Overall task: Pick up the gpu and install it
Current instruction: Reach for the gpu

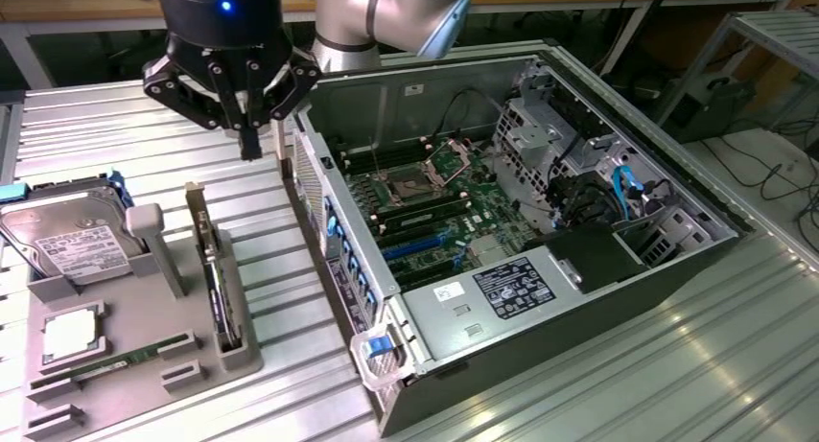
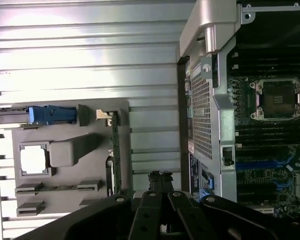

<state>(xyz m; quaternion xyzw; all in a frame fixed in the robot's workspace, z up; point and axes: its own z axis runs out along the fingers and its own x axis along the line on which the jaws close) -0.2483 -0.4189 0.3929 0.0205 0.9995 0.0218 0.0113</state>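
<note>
The gpu (image 1: 213, 274) stands on its edge in a slot of the grey holder (image 1: 153, 313), seen as a thin green card with its silver bracket at the far end. In the wrist view the gpu (image 2: 115, 150) shows edge-on as a narrow green strip. My gripper (image 1: 252, 152) hangs above the ribbed table, between the holder and the open computer case (image 1: 538, 298), a little beyond the card's bracket end and higher than it. The fingers are shut together with nothing between them. The gripper (image 2: 160, 176) appears in the wrist view beside the card's edge.
The case lies on its side with the motherboard (image 1: 429, 207) exposed on the exterior view's right. The holder also carries a silver hard drive (image 1: 71, 236), a CPU (image 1: 71, 332) and a RAM stick (image 1: 115, 358). Ribbed metal table (image 1: 716, 365) surrounds everything.
</note>
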